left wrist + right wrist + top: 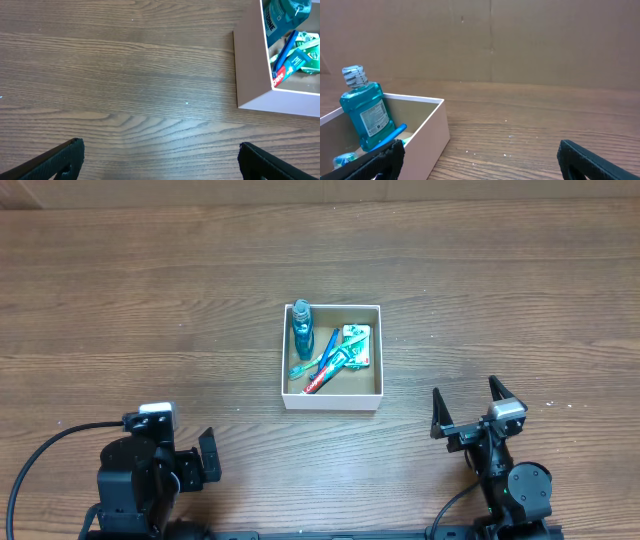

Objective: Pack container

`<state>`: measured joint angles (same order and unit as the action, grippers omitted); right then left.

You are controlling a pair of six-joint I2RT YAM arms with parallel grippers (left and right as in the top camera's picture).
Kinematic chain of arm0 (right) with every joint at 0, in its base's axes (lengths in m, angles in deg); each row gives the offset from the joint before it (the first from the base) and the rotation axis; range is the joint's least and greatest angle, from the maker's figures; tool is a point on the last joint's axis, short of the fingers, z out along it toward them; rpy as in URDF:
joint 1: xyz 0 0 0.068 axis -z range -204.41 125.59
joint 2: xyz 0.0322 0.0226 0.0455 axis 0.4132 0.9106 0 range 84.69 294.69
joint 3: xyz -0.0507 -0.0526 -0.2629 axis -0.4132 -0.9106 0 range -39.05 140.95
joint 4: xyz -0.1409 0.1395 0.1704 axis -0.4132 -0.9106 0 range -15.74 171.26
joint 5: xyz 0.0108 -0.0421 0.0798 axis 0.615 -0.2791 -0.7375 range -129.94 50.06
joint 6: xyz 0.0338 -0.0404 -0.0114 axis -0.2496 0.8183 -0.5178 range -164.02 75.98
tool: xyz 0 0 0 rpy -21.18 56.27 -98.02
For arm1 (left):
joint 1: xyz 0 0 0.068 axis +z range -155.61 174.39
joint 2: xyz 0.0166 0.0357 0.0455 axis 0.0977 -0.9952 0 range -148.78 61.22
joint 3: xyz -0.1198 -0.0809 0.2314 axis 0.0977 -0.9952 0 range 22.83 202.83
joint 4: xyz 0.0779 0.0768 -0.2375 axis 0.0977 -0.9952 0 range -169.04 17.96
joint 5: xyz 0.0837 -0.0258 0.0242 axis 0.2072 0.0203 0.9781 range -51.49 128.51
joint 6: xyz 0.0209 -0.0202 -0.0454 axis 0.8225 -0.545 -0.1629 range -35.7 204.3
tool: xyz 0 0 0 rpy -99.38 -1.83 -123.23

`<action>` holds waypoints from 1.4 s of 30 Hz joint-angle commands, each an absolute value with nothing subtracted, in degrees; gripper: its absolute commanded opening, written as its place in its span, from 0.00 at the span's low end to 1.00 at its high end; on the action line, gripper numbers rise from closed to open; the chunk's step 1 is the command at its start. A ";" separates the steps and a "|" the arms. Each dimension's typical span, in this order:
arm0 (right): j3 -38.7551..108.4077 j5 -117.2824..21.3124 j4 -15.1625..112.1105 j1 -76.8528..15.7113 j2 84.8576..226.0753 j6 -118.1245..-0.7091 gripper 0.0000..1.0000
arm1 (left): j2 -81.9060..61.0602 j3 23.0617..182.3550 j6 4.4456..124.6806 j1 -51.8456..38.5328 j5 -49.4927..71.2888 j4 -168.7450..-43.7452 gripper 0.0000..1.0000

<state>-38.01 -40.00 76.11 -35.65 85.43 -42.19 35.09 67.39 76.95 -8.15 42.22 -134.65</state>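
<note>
The container (332,404) is a shallow square box with white walls and a brown inside, at the table's middle. In it lie a blue mouthwash bottle (301,325), a blue toothbrush (327,350), a red-ended toothpaste tube (322,376) and a green-white packet (357,345). My left gripper (207,457) is open and empty near the front left, apart from the box. My right gripper (467,407) is open and empty at the front right. The box corner shows in the left wrist view (252,70), and the box (427,135) and bottle (366,112) show in the right wrist view.
The wooden table (150,310) stretches all round the box. A brown cardboard wall (490,40) stands behind the table's far edge. A black cable (40,455) loops by the left arm's base.
</note>
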 commanded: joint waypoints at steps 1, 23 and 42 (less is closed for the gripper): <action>-38.58 -40.70 76.44 -35.65 84.86 -41.63 1.00 | 35.36 67.19 76.55 -8.28 42.96 -134.65 1.00; -38.58 -40.70 76.44 -35.65 84.86 -41.63 1.00 | 35.42 67.19 76.55 -8.31 42.94 -134.74 1.00; -38.58 -40.70 76.44 -35.65 84.86 -41.63 1.00 | 58.15 41.36 79.41 -4.13 40.36 -107.48 1.00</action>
<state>-38.01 -40.15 76.13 -35.65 85.43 -42.04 54.26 48.59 77.27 -4.70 41.06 -116.16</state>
